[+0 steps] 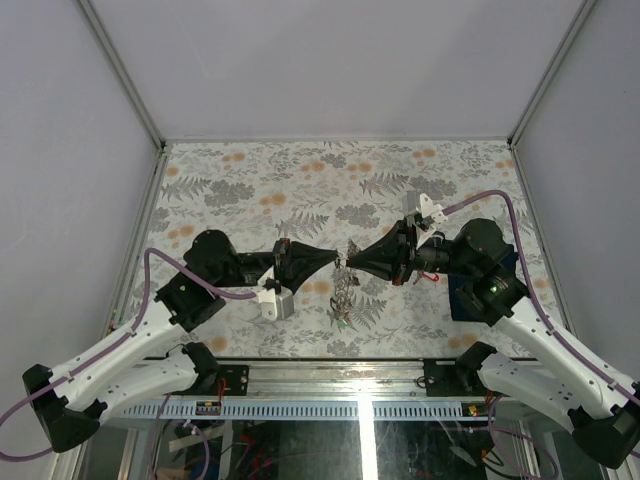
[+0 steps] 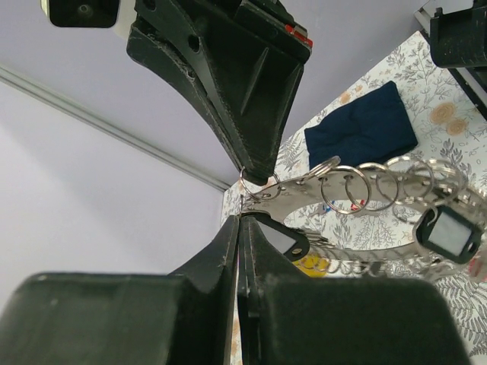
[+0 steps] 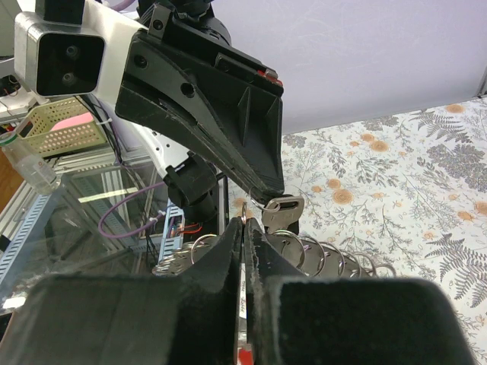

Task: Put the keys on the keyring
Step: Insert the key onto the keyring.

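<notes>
Top view, worktop [image 1: 300, 180]: floral print; both arms reach inward over it and meet nose to nose near its middle.
Top view, left gripper [image 1: 334, 261]: jaws together; tip just beside the other arm's tip.
Top view, right gripper [image 1: 356, 262]: jaws together; points left at the same spot.
Top view, keyring [image 1: 346, 276]: hangs below the two tips, over mid-worktop; keys [image 1: 341, 308] dangle at its lower end; detail too small to read.
Left wrist, left gripper [image 2: 240, 222]: jaws pressed flat together; tip touching the near end of the keyring [image 2: 304, 190].
Left wrist, right gripper [image 2: 256, 178]: comes in from above; jaws together; tip on that same end; which tip carries the ring, cannot tell.
Left wrist, keyring: curves off to the right; small split rings strung along it; black-framed tag [image 2: 449, 233] hangs near its far part.
Left wrist, dark blue cloth [image 2: 364, 125]: lies on the worktop beyond the ring.
Right wrist, right gripper [image 3: 244, 226]: jaws together; keyring's split rings [image 3: 304, 251] just behind the tip.
Right wrist, left gripper [image 3: 271, 196]: jaws together; silver key [image 3: 283, 210] hangs at its tip.
</notes>
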Robot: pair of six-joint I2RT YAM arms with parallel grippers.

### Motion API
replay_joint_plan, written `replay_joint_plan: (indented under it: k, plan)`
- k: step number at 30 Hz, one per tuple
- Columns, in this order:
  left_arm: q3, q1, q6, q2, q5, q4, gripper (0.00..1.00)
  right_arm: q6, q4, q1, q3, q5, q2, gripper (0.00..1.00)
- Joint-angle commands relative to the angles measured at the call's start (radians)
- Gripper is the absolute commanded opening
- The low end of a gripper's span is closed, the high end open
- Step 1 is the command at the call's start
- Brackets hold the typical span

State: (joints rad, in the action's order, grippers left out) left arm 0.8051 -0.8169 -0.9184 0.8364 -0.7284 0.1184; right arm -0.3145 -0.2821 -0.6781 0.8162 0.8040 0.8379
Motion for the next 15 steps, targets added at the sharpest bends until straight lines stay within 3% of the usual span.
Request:
replay_joint_plan:
  k: [1, 15]
  plan:
    - [0.015, 0.01, 0.0, 0.002, -0.029, 0.024, 0.0, -0.019, -0.101, -0.006, 0.058, 0.006, -0.009, 0.0]
    - [0.022, 0.01, -0.002, 0.005, -0.037, 0.013, 0.0, -0.008, -0.055, -0.006, 0.063, -0.048, 0.006, 0.0]
